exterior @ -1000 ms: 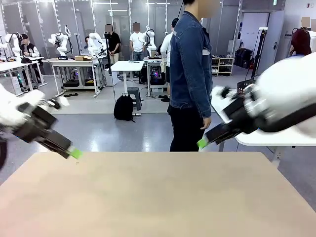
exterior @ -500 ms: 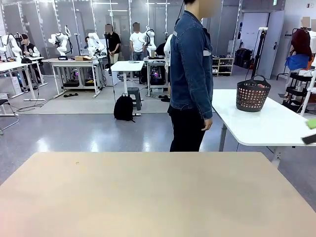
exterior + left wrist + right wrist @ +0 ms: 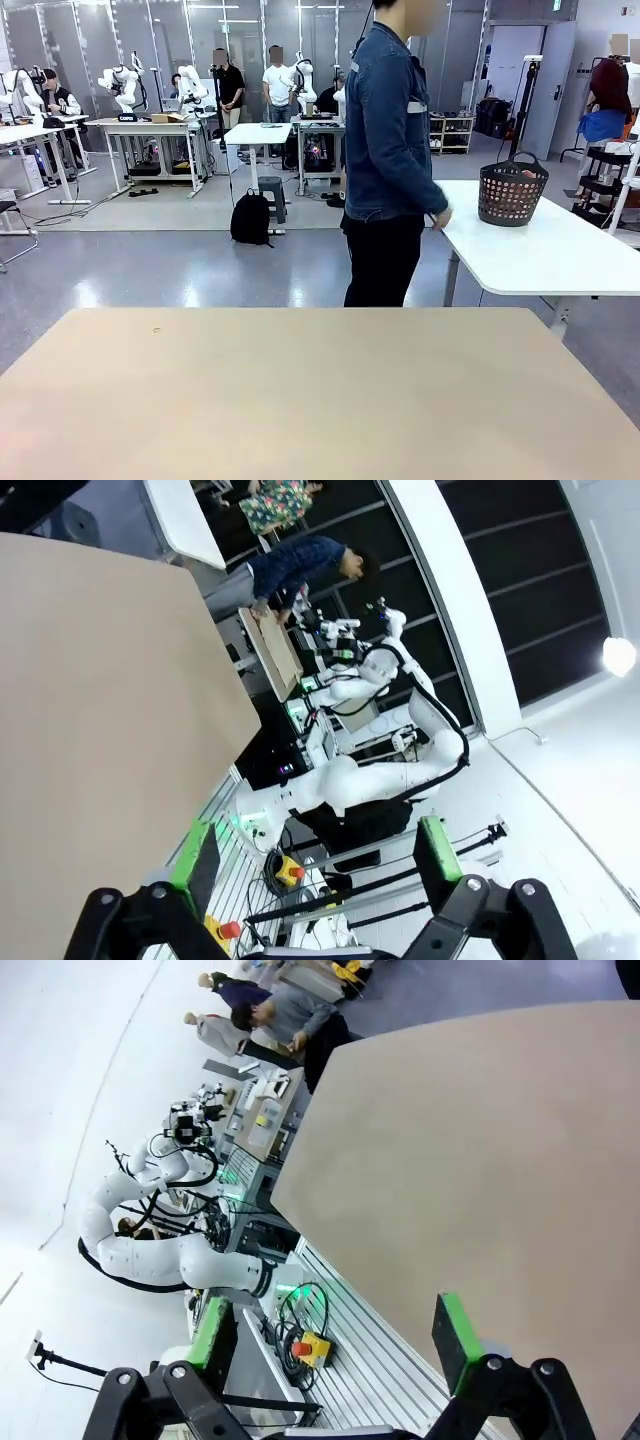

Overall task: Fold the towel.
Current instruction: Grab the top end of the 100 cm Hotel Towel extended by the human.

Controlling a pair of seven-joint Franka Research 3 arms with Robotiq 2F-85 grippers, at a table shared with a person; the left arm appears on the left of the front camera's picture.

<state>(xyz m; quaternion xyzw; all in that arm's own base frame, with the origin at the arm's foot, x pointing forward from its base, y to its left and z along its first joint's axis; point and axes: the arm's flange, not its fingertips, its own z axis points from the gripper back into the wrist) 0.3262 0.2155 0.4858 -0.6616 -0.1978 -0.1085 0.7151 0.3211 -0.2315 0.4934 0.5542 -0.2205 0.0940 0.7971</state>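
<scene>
Left gripper (image 3: pixel 315 840): I read it as open. The two green pads stand wide apart with nothing between them. It hangs past the table's edge, looking out at the lab's floor rails and other rigs.

Right gripper (image 3: pixel 335 1315): open too, fingers spread and nothing held. It sits off the table's near edge, with the tan top running away in front of it.

Table (image 3: pixel 320 400): tan, matte top, seen from the front view across its whole width.

Person (image 3: pixel 388 150): stands at the far side in a denim jacket and dark trousers, side-on to me and facing picture right.

Person's hand (image 3: pixel 440 217): down at hip height, just beside the near corner of the white table (image 3: pixel 540 260).

Basket (image 3: pixel 512 190): dark, woven, handle upright. It stands on the white table, well apart from my tan table.

Towel: I cannot place it for certain. A reddish patch (image 3: pixel 499 213) shows at the top of the basket, just inside the rim. It is too small for me to tell whether that is the towel.
</scene>
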